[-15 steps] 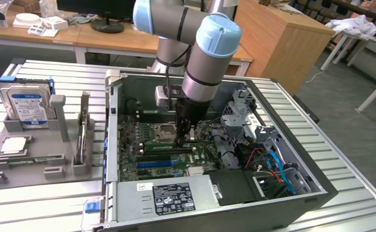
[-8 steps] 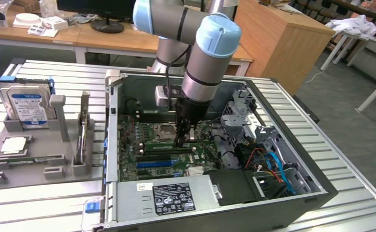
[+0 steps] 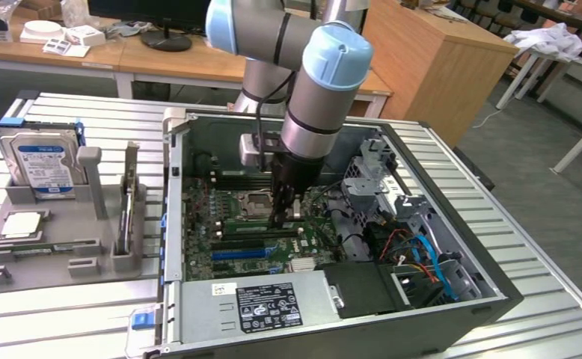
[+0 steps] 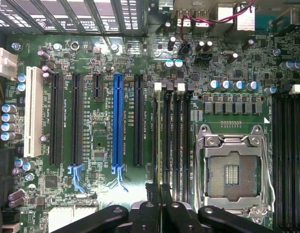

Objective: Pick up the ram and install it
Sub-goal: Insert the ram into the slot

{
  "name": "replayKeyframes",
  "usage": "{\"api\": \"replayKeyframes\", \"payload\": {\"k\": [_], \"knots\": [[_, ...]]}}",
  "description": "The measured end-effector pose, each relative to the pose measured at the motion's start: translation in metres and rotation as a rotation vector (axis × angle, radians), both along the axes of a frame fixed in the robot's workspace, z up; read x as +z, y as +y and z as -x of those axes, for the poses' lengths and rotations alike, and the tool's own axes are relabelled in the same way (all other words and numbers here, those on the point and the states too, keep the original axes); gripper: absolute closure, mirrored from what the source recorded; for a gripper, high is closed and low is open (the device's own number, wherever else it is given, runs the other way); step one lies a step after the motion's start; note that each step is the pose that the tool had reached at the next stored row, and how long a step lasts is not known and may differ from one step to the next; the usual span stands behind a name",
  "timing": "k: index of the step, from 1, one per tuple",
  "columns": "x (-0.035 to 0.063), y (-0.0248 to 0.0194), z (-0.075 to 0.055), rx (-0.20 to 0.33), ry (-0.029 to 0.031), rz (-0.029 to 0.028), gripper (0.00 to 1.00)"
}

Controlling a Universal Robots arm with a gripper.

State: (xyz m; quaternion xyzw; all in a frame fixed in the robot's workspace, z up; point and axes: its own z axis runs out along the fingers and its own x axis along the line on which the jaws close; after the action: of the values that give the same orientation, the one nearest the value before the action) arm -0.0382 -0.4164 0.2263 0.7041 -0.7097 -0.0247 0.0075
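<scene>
**Ram: held edge-on above the memory slots**
The ram (image 4: pixel 160 190) appears as a thin dark edge clamped in the gripper (image 4: pixel 160 200). It stands upright, aligned lengthwise with the memory slots (image 4: pixel 171 131), beside the CPU socket (image 4: pixel 232 170).

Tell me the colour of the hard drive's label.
Blue. The hard drive's label shows best in the exterior view.

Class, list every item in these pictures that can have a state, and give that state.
Computer case: open, lying on its side.
Processor socket: empty.
Gripper: shut, above the memory slots.
Hard drive: upright in its holder.
Memory stick: on edge in the holder.
Processor chip: lying flat.
</scene>
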Motion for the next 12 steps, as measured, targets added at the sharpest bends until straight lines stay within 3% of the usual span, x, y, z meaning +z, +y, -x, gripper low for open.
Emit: {"api": "replayKeyframes", "payload": {"k": [12], "knots": [[-0.004, 0.0, 0.0005, 0.0, 0.0, 0.0, 0.88]]}}
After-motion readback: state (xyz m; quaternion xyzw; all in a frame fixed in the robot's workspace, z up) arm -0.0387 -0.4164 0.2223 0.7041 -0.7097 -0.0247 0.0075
